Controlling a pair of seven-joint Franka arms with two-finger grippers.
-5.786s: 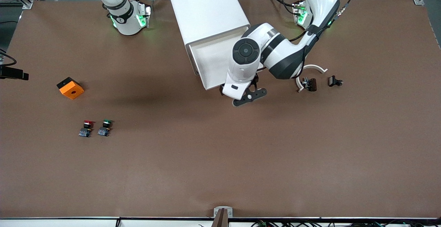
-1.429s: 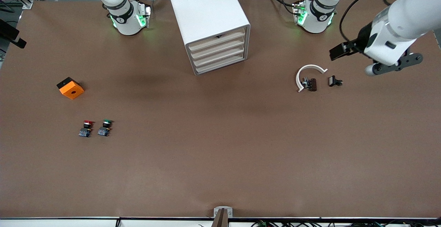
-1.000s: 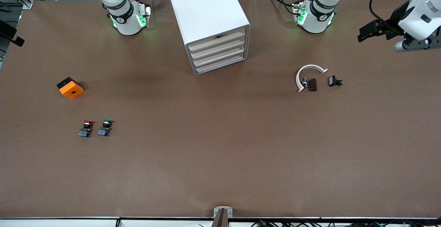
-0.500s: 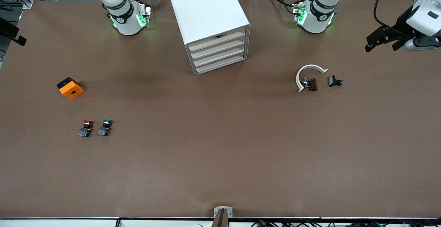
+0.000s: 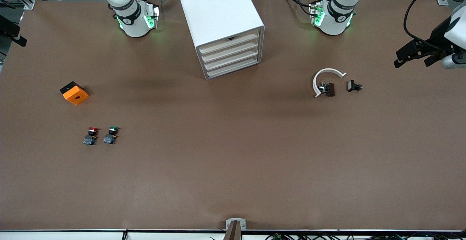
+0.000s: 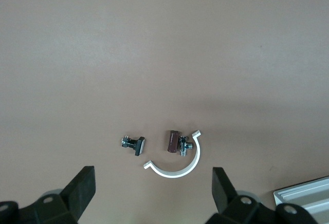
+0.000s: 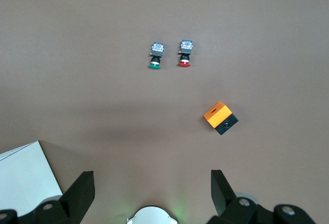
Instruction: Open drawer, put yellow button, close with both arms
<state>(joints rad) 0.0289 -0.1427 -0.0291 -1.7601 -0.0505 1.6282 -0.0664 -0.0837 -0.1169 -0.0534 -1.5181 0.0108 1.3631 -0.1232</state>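
White arms with black joint bands, green-lit bases, black cables, black two-finger tool

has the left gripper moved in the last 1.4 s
Yes. The left gripper, open, has swung away from the white curved piece, out toward the table edge at the left arm's end.

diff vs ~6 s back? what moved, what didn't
The top drawer of the white four-drawer cabinet, pulled out then, is now shut flush. The left arm's tool, then at the open drawer's front, has swung away to the left arm's end of the table, fingers open and holding nothing. The right tool is open too. The red-capped button, green-capped button, orange block and white curved clip stayed put.
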